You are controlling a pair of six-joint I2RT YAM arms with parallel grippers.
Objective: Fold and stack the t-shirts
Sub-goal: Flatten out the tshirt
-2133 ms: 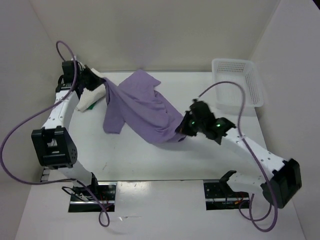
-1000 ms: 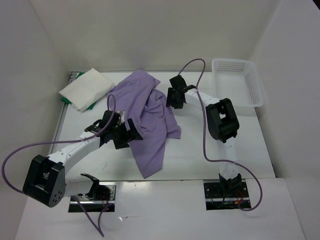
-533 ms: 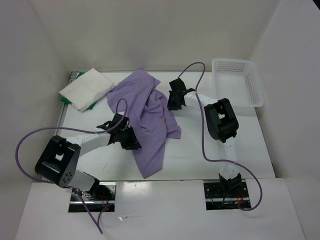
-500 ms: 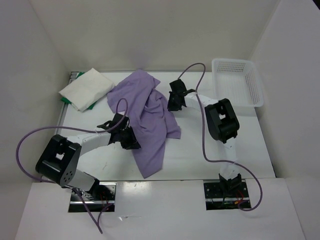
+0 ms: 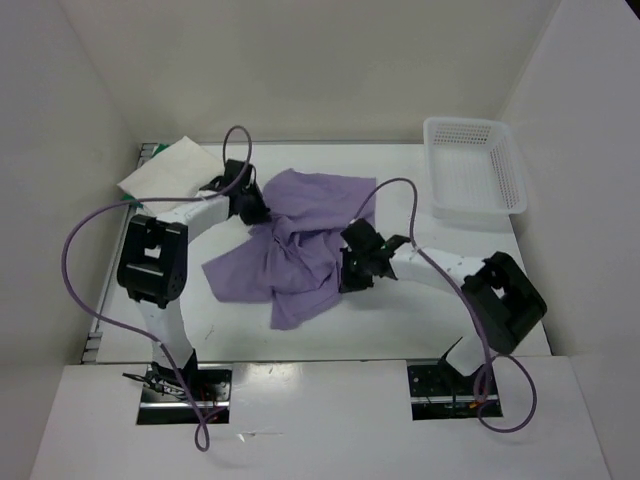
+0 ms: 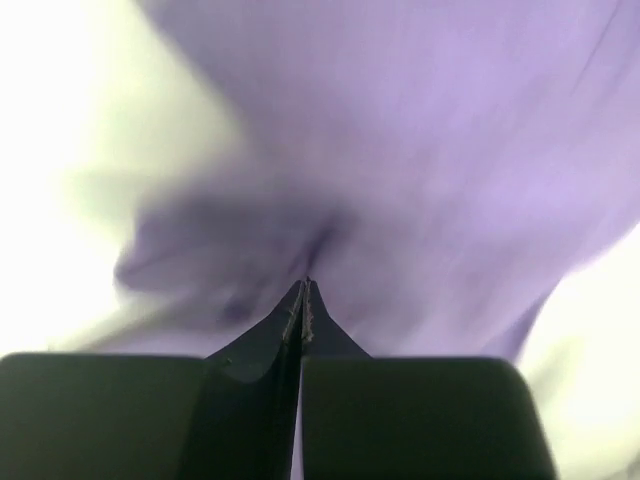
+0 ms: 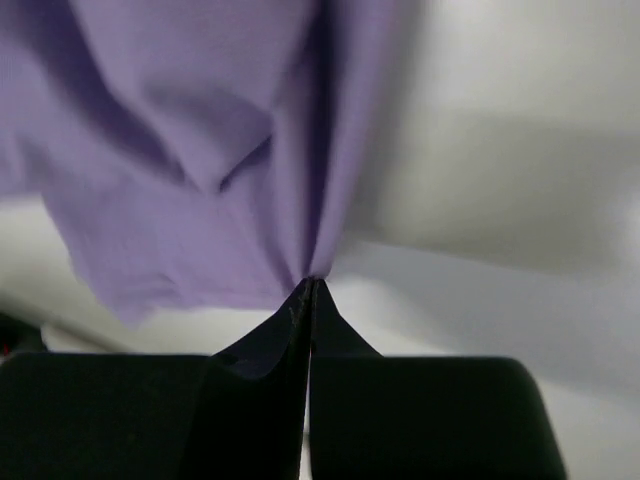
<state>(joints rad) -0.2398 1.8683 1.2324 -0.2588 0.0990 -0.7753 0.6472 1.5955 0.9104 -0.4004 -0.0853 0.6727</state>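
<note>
The lavender t-shirt (image 5: pixel 300 245) lies crumpled and unfolded around the middle of the table (image 5: pixel 420 320), bunched into ridges that run between the two grippers, with one loose flap spread toward the left edge and another pointing at the near edge. The left gripper (image 5: pixel 252 208) sits at the shirt's far-left edge. In the left wrist view its fingertips (image 6: pixel 300 300) are pressed tight together with a pucker of purple cloth pinched at their tip. The right gripper (image 5: pixel 350 270) is at the shirt's near-right edge. In the right wrist view its fingers (image 7: pixel 305 305) are likewise closed flat against each other, and a fold of the purple fabric comes straight out of the tip, so both grippers are clamped on the same shirt. A folded white t-shirt (image 5: pixel 175 162) rests in the far-left corner, partly hidden behind the left arm (image 5: pixel 190 215), and a sliver of green cloth (image 5: pixel 128 200) shows at its near edge. A white lattice basket (image 5: pixel 480 212) stands in the far-right corner, well apart from the shirts.
</note>
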